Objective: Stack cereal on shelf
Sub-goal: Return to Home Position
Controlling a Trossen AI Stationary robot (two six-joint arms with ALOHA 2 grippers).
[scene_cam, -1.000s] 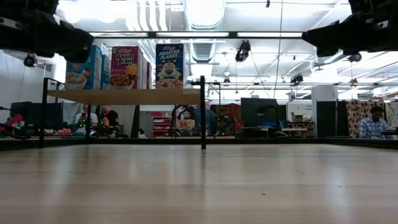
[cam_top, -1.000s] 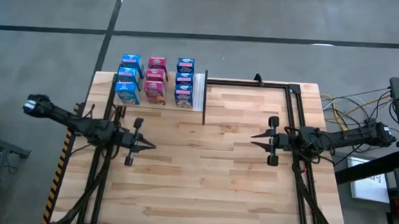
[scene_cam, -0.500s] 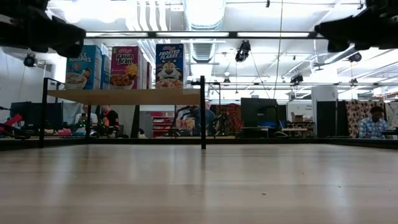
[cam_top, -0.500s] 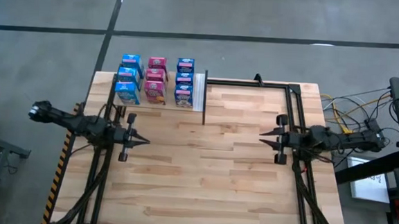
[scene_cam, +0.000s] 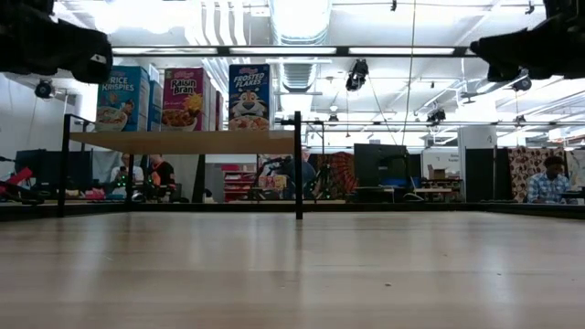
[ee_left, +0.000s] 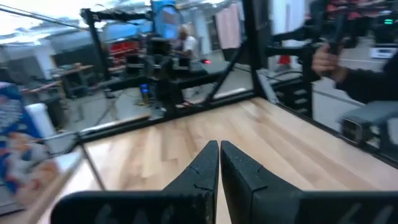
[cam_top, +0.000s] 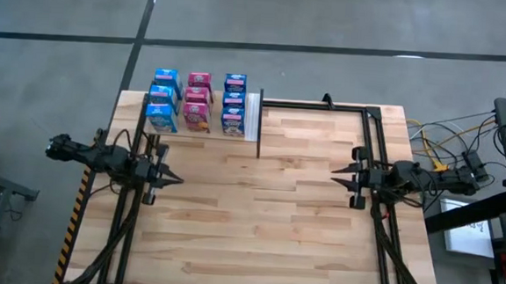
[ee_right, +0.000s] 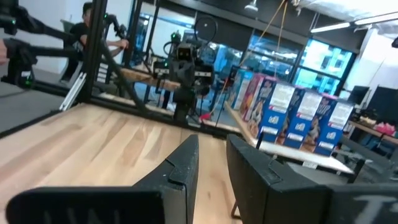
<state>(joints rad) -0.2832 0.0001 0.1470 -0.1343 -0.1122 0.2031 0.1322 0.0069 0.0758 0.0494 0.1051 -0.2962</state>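
Observation:
Several small cereal boxes (cam_top: 196,102), blue and pink, stand upright in three rows on the pale shelf (cam_top: 253,116) at the table's far left. In the low view the boxes (scene_cam: 183,99) stand on the shelf board (scene_cam: 183,142). The right wrist view shows them too (ee_right: 298,118). My left gripper (cam_top: 177,180) hovers over the table's left side, shut and holding nothing; its fingers meet in its wrist view (ee_left: 219,146). My right gripper (cam_top: 334,172) hovers over the right side. Its fingers stand a narrow gap apart (ee_right: 212,140), with nothing between them.
A black metal frame (cam_top: 326,105) runs along the table's far right, and a black post (scene_cam: 298,164) stands at the shelf's right end. Bare planks (cam_top: 257,213) lie between the arms. People show in the room beyond the table, and a hand (ee_left: 323,59) shows in the left wrist view.
Both arms have drawn back from the table's middle. The left gripper has moved toward the left edge and the right gripper toward the right edge. The boxes and shelf have stayed put.

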